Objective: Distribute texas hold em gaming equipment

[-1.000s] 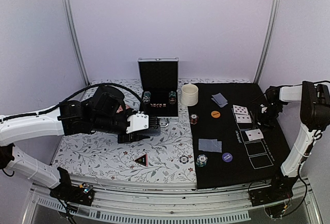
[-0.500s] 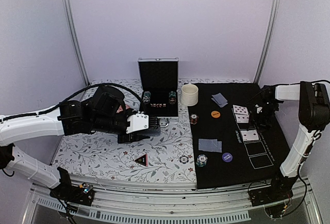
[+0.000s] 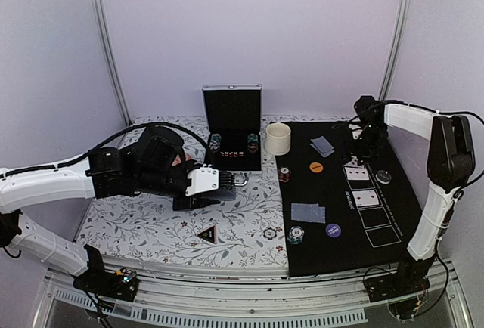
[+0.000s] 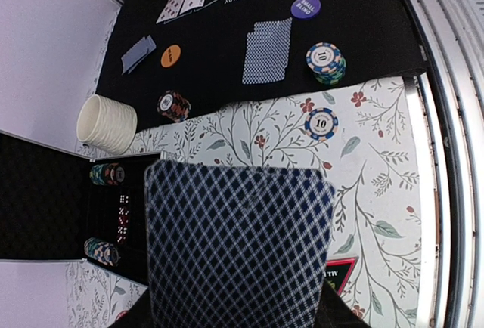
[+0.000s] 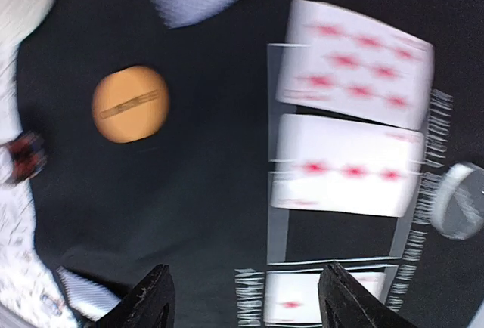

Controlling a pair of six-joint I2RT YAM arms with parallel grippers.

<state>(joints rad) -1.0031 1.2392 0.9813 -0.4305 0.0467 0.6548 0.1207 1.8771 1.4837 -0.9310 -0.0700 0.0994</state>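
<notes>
Dealing the community cards looks to be the step in hand. On the black mat (image 3: 393,146) in the right half of the overhead view, three face-up cards (image 5: 355,63) fill the upper outlined boxes, while the two boxes below them stand bare. The right end effector (image 5: 246,298) hovers above this row near the mat's upper edge, its fingers well apart with nothing between them. The left end effector (image 3: 204,183) hangs over the floral bench (image 3: 151,222) at centre left and grips the deck (image 4: 238,245), whose grey-blue back fills the lower middle of the left wrist view. Its fingers are mostly hidden behind the cards, closed on them as far as can be told. Two face-down hands are out: one pair (image 3: 308,212) near the mat's lower left, another (image 3: 322,145) near its top. The orange disc (image 3: 316,167) lies between them, and the dark blue disc (image 3: 333,230) sits just right of a chip stack (image 3: 295,234). A single chip (image 3: 269,233) and the triangle marker (image 3: 206,232) lie on the floral cloth. I judge the next move calls for the right arm to cross to the deck, pinch only the top card, and lay it face up in the first bare box. The risk is dragging two cards at once.
</notes>
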